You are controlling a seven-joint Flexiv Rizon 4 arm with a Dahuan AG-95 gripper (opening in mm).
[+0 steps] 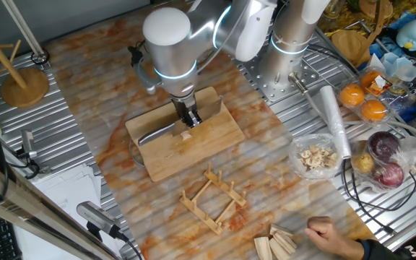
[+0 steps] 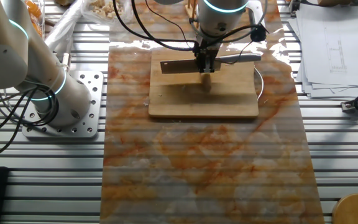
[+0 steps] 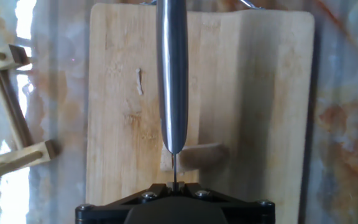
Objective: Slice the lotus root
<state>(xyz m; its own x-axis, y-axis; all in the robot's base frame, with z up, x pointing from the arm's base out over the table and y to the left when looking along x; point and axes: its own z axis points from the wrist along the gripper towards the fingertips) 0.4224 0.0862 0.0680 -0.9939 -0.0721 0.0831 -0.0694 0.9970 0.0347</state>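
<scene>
Tabletop [image 1: 266, 188]: marbled mat; nothing pins the board, so a hard downward push could shift it.
Cutting board [image 1: 157, 155]: mid-tabletop, slightly skewed.
Knife [image 1: 166, 130]: clenched in the tool [image 1: 188, 119], blade over the board; may twist in the grip.
Lotus root [image 3: 197, 155]: on the board, under the blade; round, could roll or skid sideways.

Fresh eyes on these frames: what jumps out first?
The gripper holds a cleaver edge-down over the wooden cutting board, mid-table. The lotus root, a small pale chunk, lies on the board under the blade. A person's hand rests at the table's edge by wooden blocks.
</scene>
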